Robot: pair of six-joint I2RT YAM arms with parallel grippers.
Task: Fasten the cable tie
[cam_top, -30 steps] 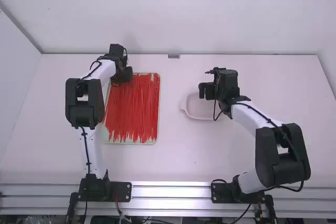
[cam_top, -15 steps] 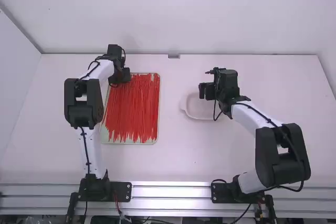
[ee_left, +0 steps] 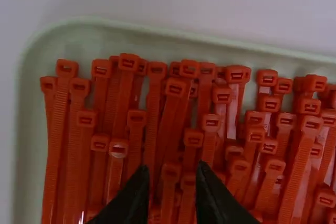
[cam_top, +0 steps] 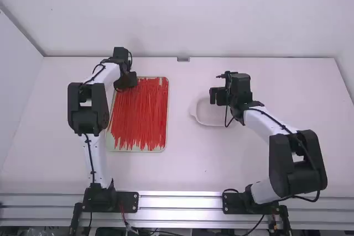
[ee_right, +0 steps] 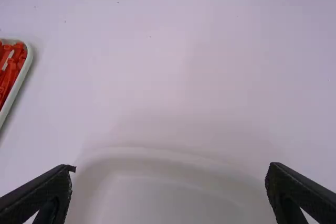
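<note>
Jaws parted over packed cable ties (ee_left: 157, 103) at the tray's (ee_left: 29, 129) far-left corner, the left gripper (ee_left: 171, 167) may pinch several.

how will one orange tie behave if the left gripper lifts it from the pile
Probably floppy: the cable ties are long thin strips, so one would likely droop from the left gripper. They lie overlapping in the tray, so neighbours may drag along.

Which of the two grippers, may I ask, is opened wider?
The right gripper, above the white dish; the left gripper, over the red cable ties, shows a narrower gap.
</note>
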